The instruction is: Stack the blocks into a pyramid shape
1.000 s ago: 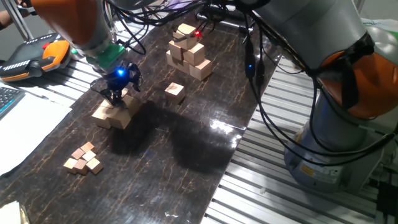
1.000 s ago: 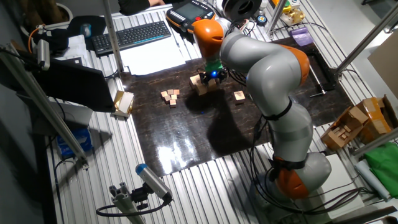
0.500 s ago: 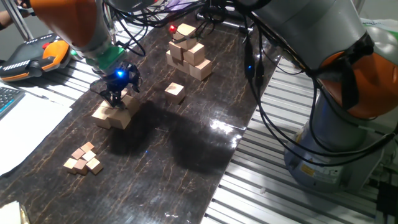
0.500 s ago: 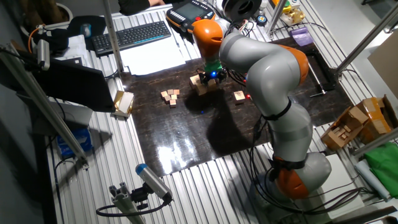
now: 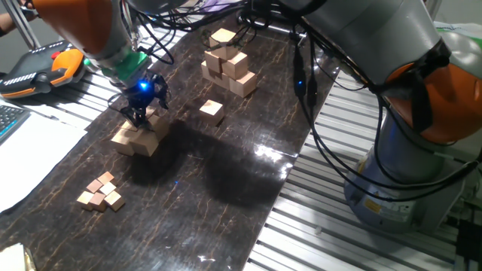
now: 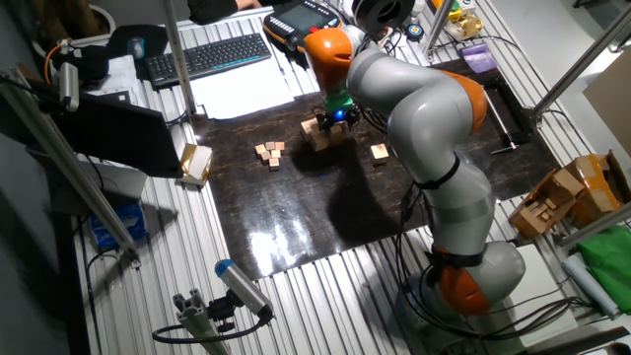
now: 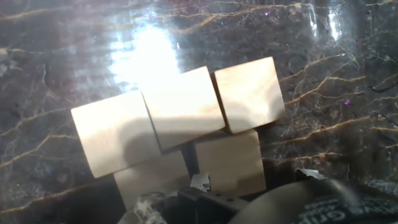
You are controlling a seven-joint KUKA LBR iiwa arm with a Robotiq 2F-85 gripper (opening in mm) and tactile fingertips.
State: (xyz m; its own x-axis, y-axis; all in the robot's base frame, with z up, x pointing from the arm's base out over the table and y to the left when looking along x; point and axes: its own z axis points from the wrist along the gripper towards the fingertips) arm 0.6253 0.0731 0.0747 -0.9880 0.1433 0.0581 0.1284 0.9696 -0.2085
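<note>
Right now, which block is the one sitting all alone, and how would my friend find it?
Start at the dark marble-patterned mat on the table. On it, look between the taller stack of bigger cubes at the far end and the low pile under the gripper. There sits the lone block: a plain tan cube touching no other, unlike the piled or clustered ones.

The black two-finger gripper (image 5: 139,114) hides part of the stepped pile of light-tan wooden cubes (image 5: 137,138); its jaws are open.

Robotics lab (keyboard (image 6: 209,56), cabled arm (image 6: 424,128))
</note>
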